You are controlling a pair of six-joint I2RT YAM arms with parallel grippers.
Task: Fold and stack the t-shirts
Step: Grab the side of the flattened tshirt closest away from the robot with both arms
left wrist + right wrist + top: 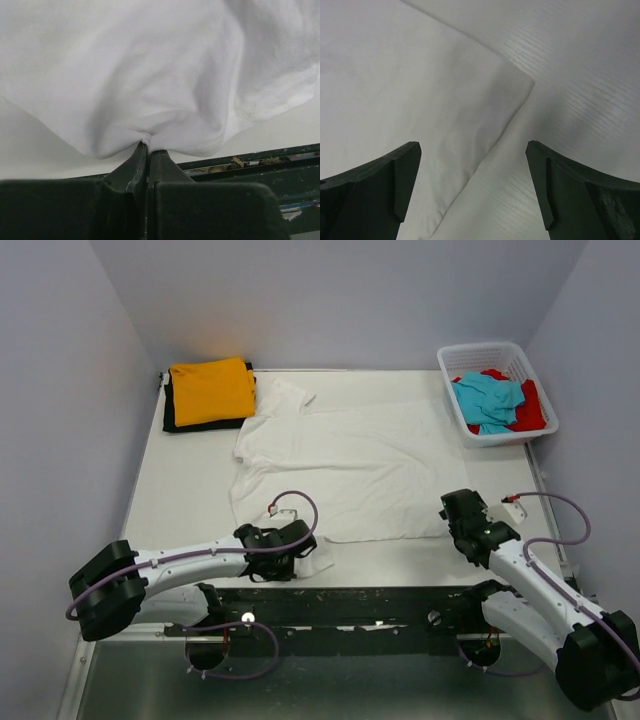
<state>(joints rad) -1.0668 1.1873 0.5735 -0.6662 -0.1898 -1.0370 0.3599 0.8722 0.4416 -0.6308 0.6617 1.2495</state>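
Note:
A large white t-shirt (350, 465) lies spread over the middle of the table. My left gripper (300, 550) is shut on its near left hem; the left wrist view shows the white cloth (150, 90) bunched between the closed fingertips (148, 146). My right gripper (458, 508) is open just above the shirt's near right corner (515, 85), its fingers apart on either side of the cloth edge. A folded orange t-shirt (211, 390) lies on a folded black one (171, 410) at the far left. A turquoise t-shirt (487, 400) and a red one (530, 410) lie in the basket.
A white plastic lattice basket (478, 355) stands at the far right corner. Grey walls close in the table on three sides. A dark metal rail (370, 605) runs along the near edge between the arm bases.

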